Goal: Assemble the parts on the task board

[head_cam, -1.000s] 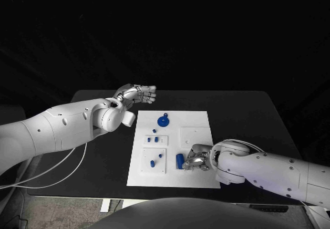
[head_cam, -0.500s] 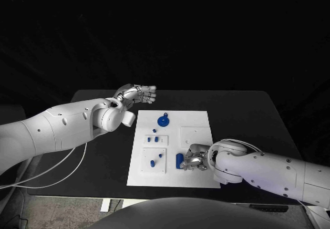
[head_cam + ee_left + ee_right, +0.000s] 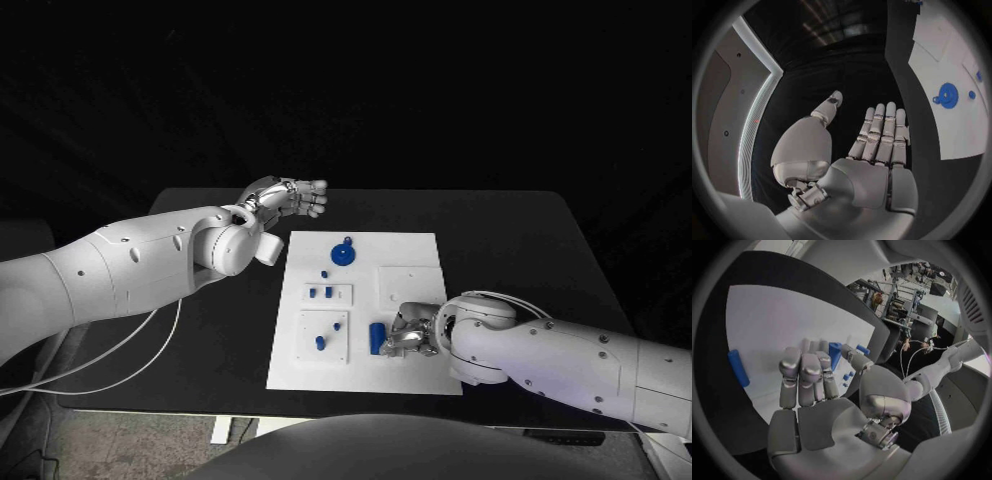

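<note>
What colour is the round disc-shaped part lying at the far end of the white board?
Blue. The disc-shaped part shows best in the left wrist view, lying on the white board.

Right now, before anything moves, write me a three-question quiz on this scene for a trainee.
1. True or false: the left hand rests on the board.
2. Which hand is beside the long blue part at the board's near edge?
A. left
B. right
C. neither
3. Fill in: the round blue part lies at the board's ____ end, seen from the robot.

Key
1. False: it sits off the board, over the black table, fingers straight and holding nothing.
2. B: the right hand is down next to it; the right wrist view shows the part between the fingertips and the thumb.
3. far
</note>
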Controlling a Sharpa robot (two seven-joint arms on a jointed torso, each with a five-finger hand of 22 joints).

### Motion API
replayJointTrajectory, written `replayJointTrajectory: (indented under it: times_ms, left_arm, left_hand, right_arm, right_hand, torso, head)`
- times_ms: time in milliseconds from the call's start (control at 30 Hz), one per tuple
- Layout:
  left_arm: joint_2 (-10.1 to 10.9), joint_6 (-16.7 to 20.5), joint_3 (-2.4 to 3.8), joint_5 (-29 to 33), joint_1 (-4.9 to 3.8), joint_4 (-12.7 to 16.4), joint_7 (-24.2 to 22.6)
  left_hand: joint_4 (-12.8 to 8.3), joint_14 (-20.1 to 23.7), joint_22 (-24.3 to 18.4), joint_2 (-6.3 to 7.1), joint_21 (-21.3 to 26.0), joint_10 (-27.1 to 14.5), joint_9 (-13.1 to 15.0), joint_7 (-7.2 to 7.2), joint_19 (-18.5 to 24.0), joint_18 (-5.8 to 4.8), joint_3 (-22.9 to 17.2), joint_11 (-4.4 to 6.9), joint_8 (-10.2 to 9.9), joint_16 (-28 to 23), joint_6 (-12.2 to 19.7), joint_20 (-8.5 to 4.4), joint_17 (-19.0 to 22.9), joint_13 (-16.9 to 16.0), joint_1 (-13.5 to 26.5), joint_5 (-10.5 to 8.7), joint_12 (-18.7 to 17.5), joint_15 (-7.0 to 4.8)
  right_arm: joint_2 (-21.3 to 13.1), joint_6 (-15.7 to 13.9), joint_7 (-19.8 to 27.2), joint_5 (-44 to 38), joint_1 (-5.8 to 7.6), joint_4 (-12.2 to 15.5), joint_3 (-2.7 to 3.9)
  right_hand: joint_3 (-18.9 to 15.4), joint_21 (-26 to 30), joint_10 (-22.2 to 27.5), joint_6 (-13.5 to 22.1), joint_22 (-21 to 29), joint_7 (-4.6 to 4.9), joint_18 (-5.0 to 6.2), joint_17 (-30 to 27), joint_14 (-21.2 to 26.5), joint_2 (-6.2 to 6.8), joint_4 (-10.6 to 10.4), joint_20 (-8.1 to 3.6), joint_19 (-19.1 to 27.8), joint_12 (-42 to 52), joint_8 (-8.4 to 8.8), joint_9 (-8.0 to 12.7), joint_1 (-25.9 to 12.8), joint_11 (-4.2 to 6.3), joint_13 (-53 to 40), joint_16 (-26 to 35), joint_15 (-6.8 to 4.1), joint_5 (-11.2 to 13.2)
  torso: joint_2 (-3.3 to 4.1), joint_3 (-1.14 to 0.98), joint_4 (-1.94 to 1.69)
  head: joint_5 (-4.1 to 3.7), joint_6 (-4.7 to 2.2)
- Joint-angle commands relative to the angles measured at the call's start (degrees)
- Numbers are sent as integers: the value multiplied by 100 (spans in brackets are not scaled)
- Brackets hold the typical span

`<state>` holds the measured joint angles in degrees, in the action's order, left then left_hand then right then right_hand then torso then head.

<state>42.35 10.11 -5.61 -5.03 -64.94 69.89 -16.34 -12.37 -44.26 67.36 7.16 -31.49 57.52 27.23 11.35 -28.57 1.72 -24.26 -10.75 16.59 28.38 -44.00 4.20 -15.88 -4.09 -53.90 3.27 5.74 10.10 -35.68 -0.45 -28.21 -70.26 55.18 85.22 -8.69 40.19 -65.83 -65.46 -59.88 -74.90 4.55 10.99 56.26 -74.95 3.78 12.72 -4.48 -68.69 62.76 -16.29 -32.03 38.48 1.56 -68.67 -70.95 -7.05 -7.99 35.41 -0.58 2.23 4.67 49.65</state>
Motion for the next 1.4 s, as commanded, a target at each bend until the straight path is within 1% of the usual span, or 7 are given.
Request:
replayJointTrajectory:
  times_ms: [33,267,333,433,500,933,1400]
  left_arm:
    - [-8,-84,4,-25,-5,12,-32]
    - [-14,-89,4,-25,-5,2,-29]
    - [-14,-88,4,-25,-5,0,-31]
    - [-13,-92,4,-25,-5,-1,-30]
    - [-13,-90,4,-25,-5,0,-31]
    - [-24,-109,4,-25,-4,-14,-23]
    - [-28,-109,4,-25,-4,-67,-20]
  left_hand:
    - [-3,25,8,-30,29,-23,-7,-5,3,107,14,3,27,-21,45,38,-9,2,31,4,25,28]
    - [-3,26,10,-30,31,-23,-7,-5,4,107,13,3,29,-23,45,39,-11,2,30,3,25,29]
    - [-3,26,10,-30,32,-24,-7,-6,5,107,13,3,29,-24,45,39,-12,2,29,3,26,29]
    - [-4,26,11,-30,33,-24,-7,-6,5,107,12,3,30,-25,45,39,-13,2,29,3,26,29]
    - [-4,26,12,-30,33,-24,-7,-6,6,106,12,3,31,-26,45,39,-14,2,28,3,26,29]
    - [0,26,14,-32,36,-25,-8,-5,6,106,13,3,33,-29,46,41,-18,2,33,3,27,30]
    - [8,24,18,-40,39,-24,-8,-5,6,105,14,3,37,-33,47,42,-25,1,41,2,29,31]
  right_arm:
    - [1,141,-50,-128,-5,9,0]
    - [1,152,-11,-28,-5,20,0]
    - [-14,149,6,5,-4,18,0]
    - [-44,131,28,12,-4,25,0]
    - [-61,110,31,13,-4,27,1]
    - [70,57,14,-178,-4,-105,0]
    - [113,71,-15,-227,-5,-166,0]
  right_hand:
    - [-81,-17,-39,-68,-86,32,401,7,-2,82,42,13,-34,-5,-3,-8,-3,-9,-9,8,-46,9]
    - [-193,-2,-35,-65,-77,29,401,7,-1,165,58,11,-31,-24,2,-5,-22,-10,-14,16,-47,110]
    - [-257,18,-35,-67,-68,26,401,8,-1,309,-5,4,-28,-40,7,-1,-47,-3,-22,24,-52,470]
    - [-288,29,-36,-67,-62,22,401,11,-1,544,-118,-8,-34,-52,7,-4,-92,2,-28,26,-59,518]
    - [-295,30,-40,-64,-60,21,401,13,-1,587,-164,-15,-39,-50,6,-8,-101,4,-34,25,-61,517]
    - [-161,35,-59,-60,-69,14,401,25,6,7,-209,-50,-28,-47,-7,-32,118,11,-66,27,-67,517]
    - [75,30,-67,-64,-77,18,401,31,5,-115,-385,-31,-23,-62,-6,-37,138,6,-81,27,-61,517]
  torso:
    - [-1,-4,0]
    - [-2,-7,4]
    - [-3,-8,3]
    - [-1,-7,4]
    - [-1,-5,6]
    - [-3,-5,-2]
    - [-1,-6,2]
  head:
    - [6,12]
    - [9,20]
    - [6,23]
    - [7,24]
    - [9,26]
    - [-3,35]
    - [1,35]
